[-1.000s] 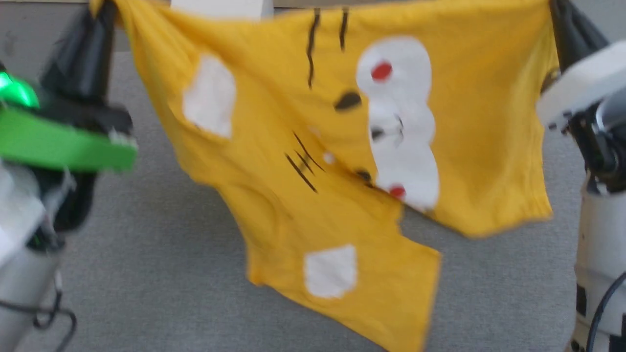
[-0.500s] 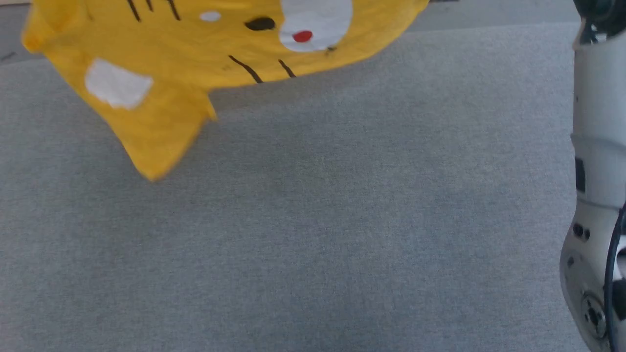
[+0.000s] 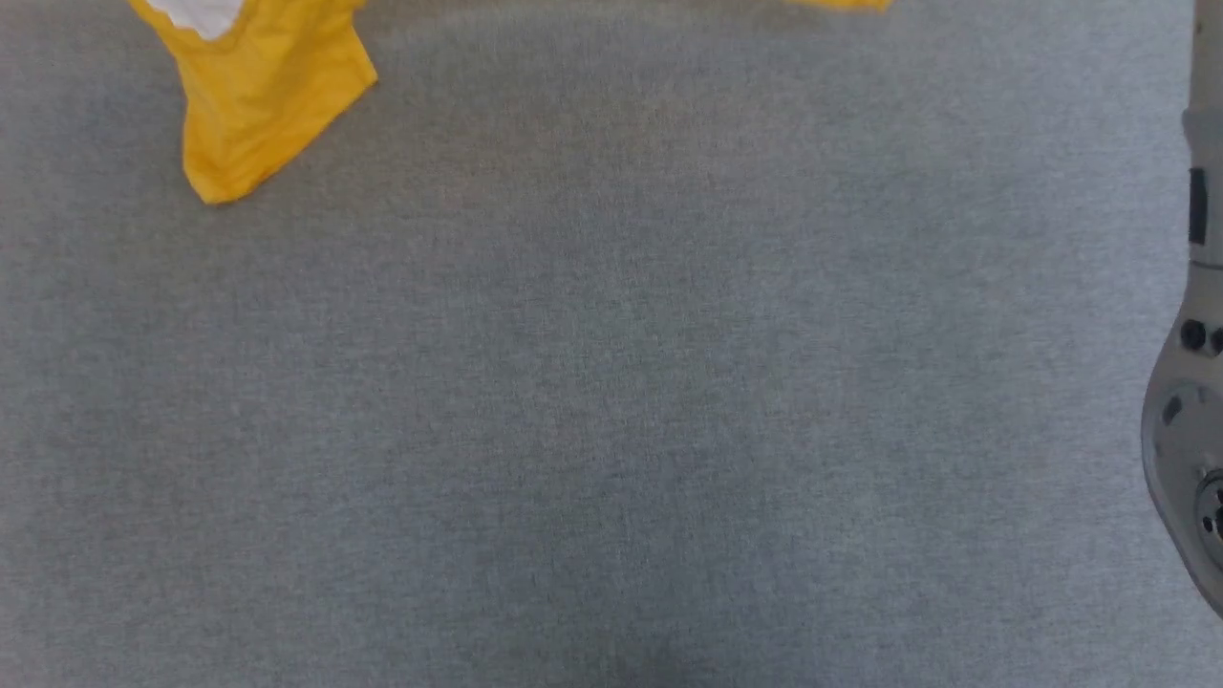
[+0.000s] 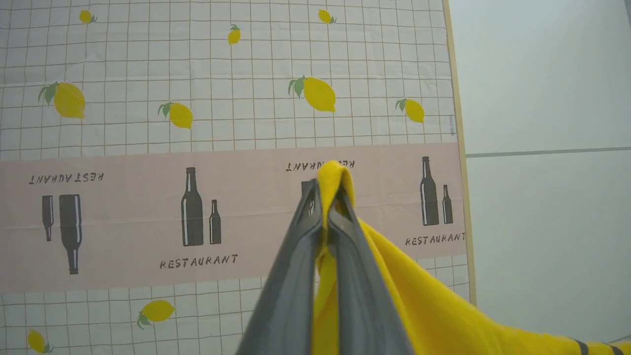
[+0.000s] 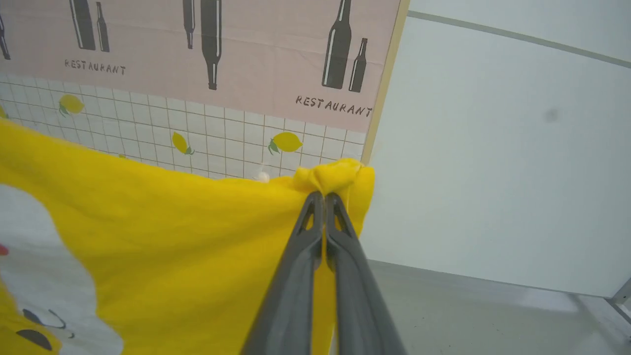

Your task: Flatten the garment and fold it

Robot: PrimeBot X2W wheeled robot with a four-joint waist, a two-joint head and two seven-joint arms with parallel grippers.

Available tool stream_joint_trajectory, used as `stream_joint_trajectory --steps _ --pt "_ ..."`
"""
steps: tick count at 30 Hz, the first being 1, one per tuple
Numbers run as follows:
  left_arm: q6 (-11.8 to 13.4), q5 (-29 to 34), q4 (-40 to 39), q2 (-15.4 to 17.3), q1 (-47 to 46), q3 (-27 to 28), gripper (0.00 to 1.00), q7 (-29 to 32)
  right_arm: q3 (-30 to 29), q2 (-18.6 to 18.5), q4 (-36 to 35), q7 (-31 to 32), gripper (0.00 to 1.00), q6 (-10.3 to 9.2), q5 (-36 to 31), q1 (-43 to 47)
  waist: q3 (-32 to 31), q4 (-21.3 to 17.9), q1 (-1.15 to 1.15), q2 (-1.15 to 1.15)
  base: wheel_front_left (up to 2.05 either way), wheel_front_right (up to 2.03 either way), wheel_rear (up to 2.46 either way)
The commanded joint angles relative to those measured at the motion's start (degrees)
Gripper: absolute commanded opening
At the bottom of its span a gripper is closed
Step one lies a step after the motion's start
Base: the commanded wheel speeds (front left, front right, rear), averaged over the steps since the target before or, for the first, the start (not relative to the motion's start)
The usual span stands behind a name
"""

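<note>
From the head: catching a yellow corner of the garment (image 3: 258,105) dangling at the top left over the grey surface (image 3: 611,382), and glimpsing a pale forearm (image 3: 1190,401) at the right edge.

From the left wrist: pinching a bunched fold of the garment (image 4: 419,305) in the left gripper (image 4: 325,197), fingers pressed together on it, letting the cloth trail off to the lower right, facing a printed sheet (image 4: 197,123) of lemons and bottles.

From the right wrist: clamping another bunched edge in the right gripper (image 5: 324,197), fingers closed tight on it, stretching the garment (image 5: 172,231) away to the left and showing a white patch (image 5: 44,276) at the lower left.

A grey fabric surface (image 3: 611,382) lies below. A lemon-and-bottle printed cloth (image 4: 148,123) hangs beside a pale wall (image 4: 542,88).
</note>
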Motion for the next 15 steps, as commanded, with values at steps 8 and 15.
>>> stream_joint_trajectory --steps 8,15 --pt "-3.2 -0.4 1.3 0.5 -3.1 1.4 0.0 -3.7 -0.4 0.0 -0.7 -2.5 0.0 -0.08 -3.6 -2.1 11.4 1.1 -0.01 0.0 0.0 0.0 0.0" --pt "-6.0 -2.7 -1.9 2.4 2.9 1.3 0.0 -4.9 3.1 0.0 -3.6 -3.1 0.0 -0.08 -1.6 1.7 12.5 2.7 -0.01 0.0 0.0 0.0 0.0"
